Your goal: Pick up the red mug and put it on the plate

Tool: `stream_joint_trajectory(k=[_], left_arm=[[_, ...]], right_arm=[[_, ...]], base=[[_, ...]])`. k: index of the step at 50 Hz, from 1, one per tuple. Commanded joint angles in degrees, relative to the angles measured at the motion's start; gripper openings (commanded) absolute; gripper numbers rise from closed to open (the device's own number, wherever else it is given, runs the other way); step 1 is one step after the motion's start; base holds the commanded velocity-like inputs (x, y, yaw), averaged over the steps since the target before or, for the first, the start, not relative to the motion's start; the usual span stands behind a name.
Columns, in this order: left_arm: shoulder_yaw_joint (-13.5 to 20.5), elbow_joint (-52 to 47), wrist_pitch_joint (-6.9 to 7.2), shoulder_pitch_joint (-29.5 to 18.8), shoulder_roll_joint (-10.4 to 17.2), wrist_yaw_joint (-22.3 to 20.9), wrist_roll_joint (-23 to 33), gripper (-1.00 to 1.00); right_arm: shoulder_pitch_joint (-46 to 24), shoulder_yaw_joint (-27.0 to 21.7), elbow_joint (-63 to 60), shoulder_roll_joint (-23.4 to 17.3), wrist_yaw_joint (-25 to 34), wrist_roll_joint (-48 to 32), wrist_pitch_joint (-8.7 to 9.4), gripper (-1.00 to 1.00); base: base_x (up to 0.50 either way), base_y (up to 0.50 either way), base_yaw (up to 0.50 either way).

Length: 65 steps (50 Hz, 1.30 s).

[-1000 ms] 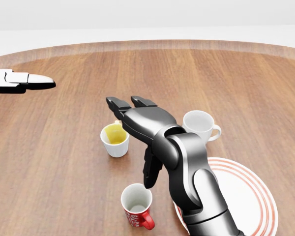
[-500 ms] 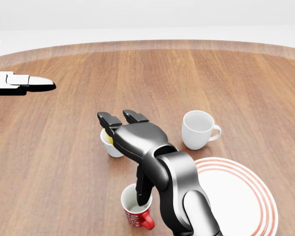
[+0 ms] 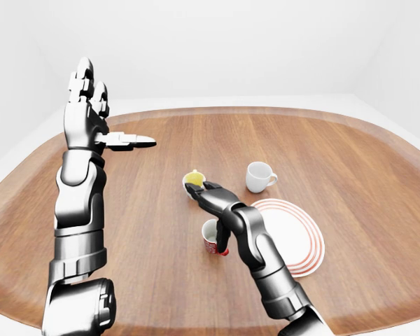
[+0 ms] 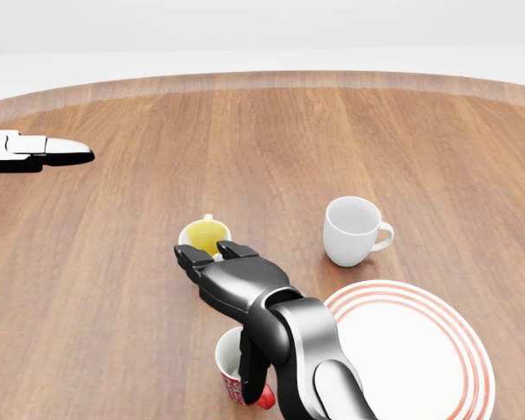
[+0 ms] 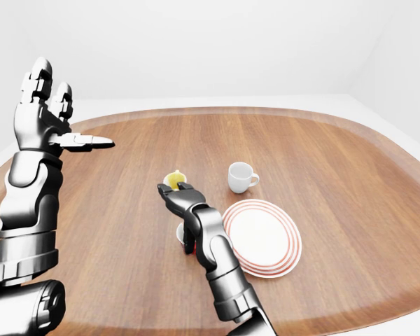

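The wooden table [image 3: 350, 175] carries everything. The left hand [image 3: 91, 115] is raised high at the left-eye view's left, fingers spread, holding nothing. The plate [image 4: 437, 359] lies flat at the head view's lower right. The right hand [image 4: 236, 289] is over the red mug [image 4: 236, 372], one finger dipping at its rim; whether it grips, I cannot tell. The mug stands upright, mouth up, handle toward the view's bottom right, just left of the plate. A white cup [image 4: 354, 229] and one yellow inside [image 4: 206, 234] stand above.

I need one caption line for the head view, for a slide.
Right hand reaches down over the red mug beside the striped plate; two other cups stand above.
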Motion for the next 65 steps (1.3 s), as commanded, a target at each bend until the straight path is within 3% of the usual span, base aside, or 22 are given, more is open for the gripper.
stream_joint_trajectory(k=[1,18,44,65], left_arm=[[0.2,0.3,0.00,0.4,0.2,0.0,-0.3,1.00],[0.7,-0.2,0.00,0.6,0.8,0.0,-0.9,1.00],[0.7,-0.3,0.00,1.0,0.7,0.1,-0.9,1.00],[0.6,0.9,0.00,0.9,0.6,-0.2,-0.7,1.00]], right_arm=[[0.2,0.3,5.4,0.1,0.0,1.7,0.00,1.00],[0.4,0.3,9.4,-0.1,0.0,3.2,0.00,1.00],[-7.8,-3.7,19.9,-3.2,-1.2,7.5,0.00,1.00],[-10.1,-3.0,26.3,-1.9,-3.7,8.0,0.00,1.00]], base=[[0.00,0.00,0.00],[0.00,0.00,0.00],[0.00,0.00,0.00],[0.00,0.00,0.00]])
